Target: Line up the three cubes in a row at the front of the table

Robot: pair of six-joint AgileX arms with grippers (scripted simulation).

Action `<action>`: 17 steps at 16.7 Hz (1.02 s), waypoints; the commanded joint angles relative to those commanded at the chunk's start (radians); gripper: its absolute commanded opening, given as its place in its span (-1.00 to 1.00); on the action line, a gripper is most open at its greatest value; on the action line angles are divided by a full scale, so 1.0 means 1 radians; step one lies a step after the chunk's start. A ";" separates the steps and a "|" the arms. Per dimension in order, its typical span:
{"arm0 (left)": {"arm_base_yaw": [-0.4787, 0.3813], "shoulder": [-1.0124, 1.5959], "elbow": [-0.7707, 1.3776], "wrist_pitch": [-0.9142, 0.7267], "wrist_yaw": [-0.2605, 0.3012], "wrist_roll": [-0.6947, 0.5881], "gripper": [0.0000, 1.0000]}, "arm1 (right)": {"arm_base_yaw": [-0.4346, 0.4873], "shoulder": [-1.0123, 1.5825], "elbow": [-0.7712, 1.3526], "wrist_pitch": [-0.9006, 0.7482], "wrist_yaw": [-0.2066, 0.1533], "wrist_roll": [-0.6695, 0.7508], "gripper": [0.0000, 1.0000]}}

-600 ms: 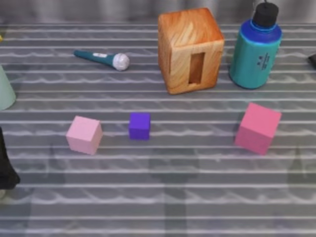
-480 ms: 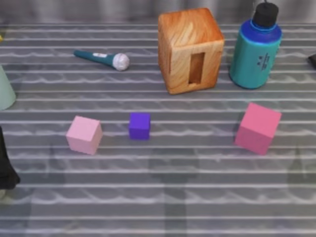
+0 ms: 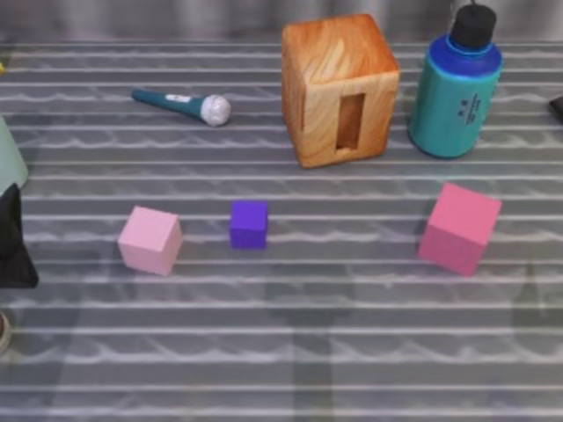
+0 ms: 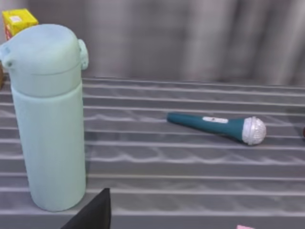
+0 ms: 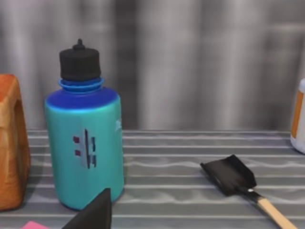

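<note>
Grey striped table filled the top view, with a blurred grey backdrop behind it in both wrist views. Across the middle of the top view lay the pale pink cube at left, the purple cube just right of it, and the hot pink cube well apart at right. Behind them stood the orange block, a teal bottle and a microphone.

Only the left wrist view showed the mint flask whole, plus a yellow box at its upper left. Only the right wrist view showed a black shovel and a white container at its right edge.

The left tool sat at the top view's left edge, touching nothing visible; whether it was wide or narrow could not be told. The right tool was out of the top view.
</note>
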 joint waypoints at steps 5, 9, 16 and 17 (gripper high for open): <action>-0.113 0.553 0.459 -0.284 -0.001 -0.100 1.00 | 0.000 0.000 0.000 0.000 0.000 0.000 1.00; -0.211 1.040 0.834 -0.533 0.001 -0.185 1.00 | 0.000 0.000 0.000 0.000 0.000 0.000 1.00; -0.357 1.680 1.388 -0.884 0.006 -0.310 1.00 | 0.000 0.000 0.000 0.000 0.000 0.000 1.00; -0.372 1.749 1.453 -0.919 0.006 -0.323 1.00 | 0.000 0.000 0.000 0.000 0.000 0.000 1.00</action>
